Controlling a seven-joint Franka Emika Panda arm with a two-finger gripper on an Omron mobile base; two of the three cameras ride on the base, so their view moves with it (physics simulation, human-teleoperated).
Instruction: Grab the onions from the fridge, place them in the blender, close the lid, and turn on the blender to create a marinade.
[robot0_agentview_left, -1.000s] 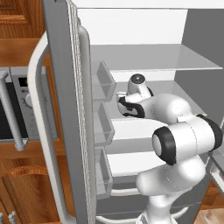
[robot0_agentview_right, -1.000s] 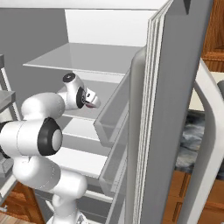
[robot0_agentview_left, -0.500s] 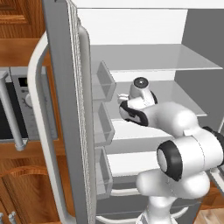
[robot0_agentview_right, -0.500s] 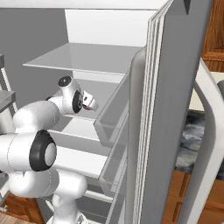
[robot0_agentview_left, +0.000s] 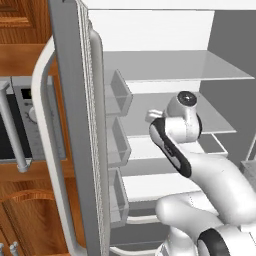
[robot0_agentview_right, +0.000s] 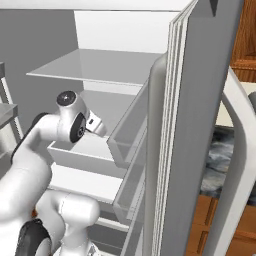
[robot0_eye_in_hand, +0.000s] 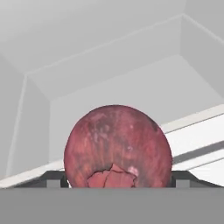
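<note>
Closest to the hand camera, a red-purple onion (robot0_eye_in_hand: 117, 146) sits between the gripper (robot0_eye_in_hand: 118, 180) tips, whose jaws stand wide on either side of it; whether they press it cannot be told. Beyond it lies a white shelf (robot0_eye_in_hand: 131, 94) inside the open fridge (robot0_agentview_left: 165, 65).
</note>
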